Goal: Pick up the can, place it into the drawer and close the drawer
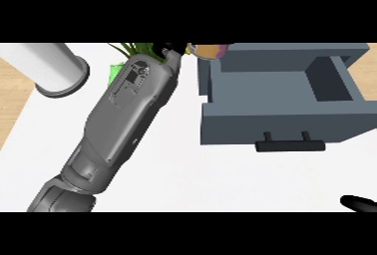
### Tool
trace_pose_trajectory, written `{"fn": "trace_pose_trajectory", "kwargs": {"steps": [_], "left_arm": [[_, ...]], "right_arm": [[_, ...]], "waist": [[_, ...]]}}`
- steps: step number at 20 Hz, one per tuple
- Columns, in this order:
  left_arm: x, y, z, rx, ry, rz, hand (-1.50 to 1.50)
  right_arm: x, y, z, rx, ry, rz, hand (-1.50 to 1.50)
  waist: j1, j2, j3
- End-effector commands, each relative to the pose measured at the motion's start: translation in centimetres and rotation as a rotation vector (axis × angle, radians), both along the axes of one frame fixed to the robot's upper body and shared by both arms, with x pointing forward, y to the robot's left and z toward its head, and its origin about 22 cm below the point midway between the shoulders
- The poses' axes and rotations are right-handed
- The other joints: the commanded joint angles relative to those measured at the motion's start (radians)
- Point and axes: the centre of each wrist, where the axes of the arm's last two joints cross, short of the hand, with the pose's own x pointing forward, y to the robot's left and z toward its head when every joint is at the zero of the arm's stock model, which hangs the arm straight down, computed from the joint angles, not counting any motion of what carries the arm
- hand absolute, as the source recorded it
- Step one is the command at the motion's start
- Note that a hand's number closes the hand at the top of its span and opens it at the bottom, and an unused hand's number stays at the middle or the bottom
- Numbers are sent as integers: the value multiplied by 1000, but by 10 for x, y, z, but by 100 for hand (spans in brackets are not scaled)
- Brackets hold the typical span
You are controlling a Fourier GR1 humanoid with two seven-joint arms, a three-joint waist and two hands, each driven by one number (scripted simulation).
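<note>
Can [208, 50] is up off the table, at the far left corner of the drawer unit, beside the left hand [171, 51], whose fingers I cannot tell; it must go right.

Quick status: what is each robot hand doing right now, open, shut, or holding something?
Left robot hand: at the counter's far edge, mostly hidden beyond its forearm; grip cannot be told.
Right robot hand: only a dark tip shows at lower right; cannot be told.

No text, label or number can be read anywhere.
</note>
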Motion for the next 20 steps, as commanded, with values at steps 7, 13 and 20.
{"fn": "trace_pose_trajectory", "kwargs": {"steps": [7, 13, 20], "left_arm": [[13, -37, 41, 69, 8, -4, 150], [9, -63, 64, 81, 21, 53, 150], [14, -64, 48, 142, 11, 86, 150]], "right_arm": [[2, -13, 7, -2, -22, 13, -150], [6, 1, 15, -19, -9, 64, -150], [10, 7, 17, -16, -34, 54, -150]], "waist": [[-22, 7, 1], [-64, 15, 2], [-72, 17, 2]]}}
